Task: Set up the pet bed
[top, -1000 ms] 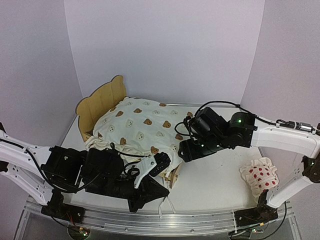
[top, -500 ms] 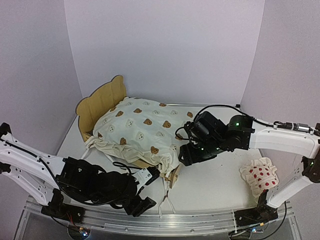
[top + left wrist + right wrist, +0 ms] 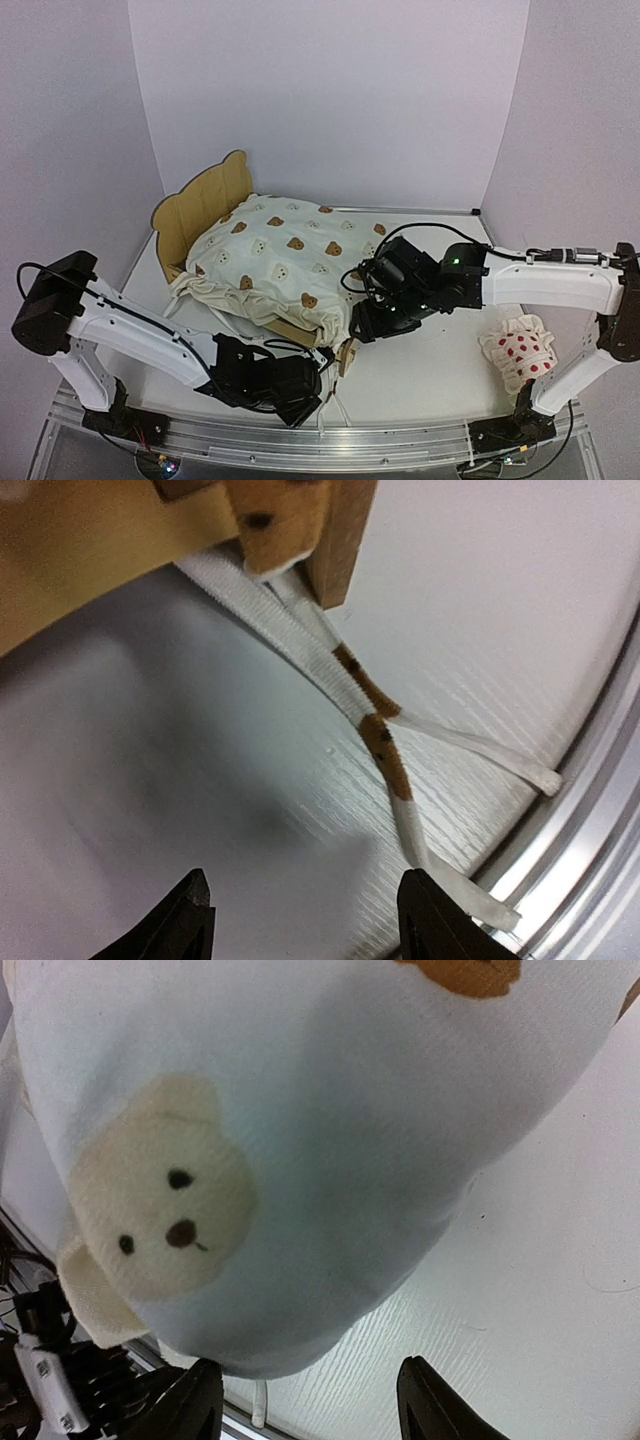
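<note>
The pet bed (image 3: 200, 208) stands at the back left, its bear-ear headboard upright and its foot end (image 3: 350, 352) toward the middle. A cream bear-print cushion (image 3: 280, 258) lies bunched over it and hides most of the base. My left gripper (image 3: 308, 388) hovers low at the near edge, open and empty. In its wrist view the jaws (image 3: 310, 925) point at the cushion's ties (image 3: 375, 730) under the wooden frame (image 3: 90, 550). My right gripper (image 3: 360, 325) is open at the cushion's right corner. That cushion (image 3: 300, 1150) bulges just above its left finger (image 3: 190, 1400).
A small white pillow with red dots (image 3: 520, 355) lies at the right, beside the right arm's base. The metal rail of the near edge (image 3: 600, 830) runs close to the loose tie ends (image 3: 330, 408). Walls close in on three sides.
My left gripper has opened and come down to just over the table at the near edge. My right gripper has slid left and lower against the cushion, its jaws a little narrower.
</note>
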Tool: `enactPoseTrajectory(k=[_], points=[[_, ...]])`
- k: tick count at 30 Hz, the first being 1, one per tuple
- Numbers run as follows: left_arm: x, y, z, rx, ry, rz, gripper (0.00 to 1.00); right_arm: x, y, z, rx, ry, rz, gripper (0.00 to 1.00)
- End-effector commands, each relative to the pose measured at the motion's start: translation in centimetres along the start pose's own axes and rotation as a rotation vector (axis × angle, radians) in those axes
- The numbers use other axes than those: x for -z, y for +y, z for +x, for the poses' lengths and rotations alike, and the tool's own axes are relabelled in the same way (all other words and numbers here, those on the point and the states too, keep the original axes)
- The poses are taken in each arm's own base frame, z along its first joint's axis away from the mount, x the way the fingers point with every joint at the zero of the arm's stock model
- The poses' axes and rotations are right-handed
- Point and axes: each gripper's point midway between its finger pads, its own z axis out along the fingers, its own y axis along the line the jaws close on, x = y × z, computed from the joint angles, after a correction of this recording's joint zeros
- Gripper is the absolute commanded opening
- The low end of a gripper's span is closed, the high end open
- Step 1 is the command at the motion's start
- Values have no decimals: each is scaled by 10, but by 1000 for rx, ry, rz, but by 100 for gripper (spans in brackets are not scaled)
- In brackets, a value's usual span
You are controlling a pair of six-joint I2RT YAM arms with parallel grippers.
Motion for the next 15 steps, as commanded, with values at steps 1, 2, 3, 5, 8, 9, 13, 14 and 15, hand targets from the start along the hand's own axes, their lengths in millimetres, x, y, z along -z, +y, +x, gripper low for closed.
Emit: enactPoseTrajectory(k=[1,2,3,5,8,9,13,14,15], points=[[-13,-15,-26,28,-13,96,63,-16,3,10,-8,34,-13,59],[-15,-18,-26,21,-9,107,62,-18,2,12,-10,38,-10,58],[-16,-21,-26,16,-6,118,62,-21,1,14,-12,42,-8,58],[-19,-24,-26,6,-1,126,62,-26,1,16,-11,51,-6,58],[-21,-24,-28,4,2,115,62,-34,1,18,-7,61,1,57],[-20,-25,-29,4,2,119,63,-37,2,18,-4,63,0,57],[-18,-27,-28,3,15,134,64,-43,2,17,3,64,8,57],[-19,-27,-26,2,21,134,64,-43,2,16,4,60,10,57],[-19,-27,-25,1,28,133,64,-41,1,15,5,53,11,57]])
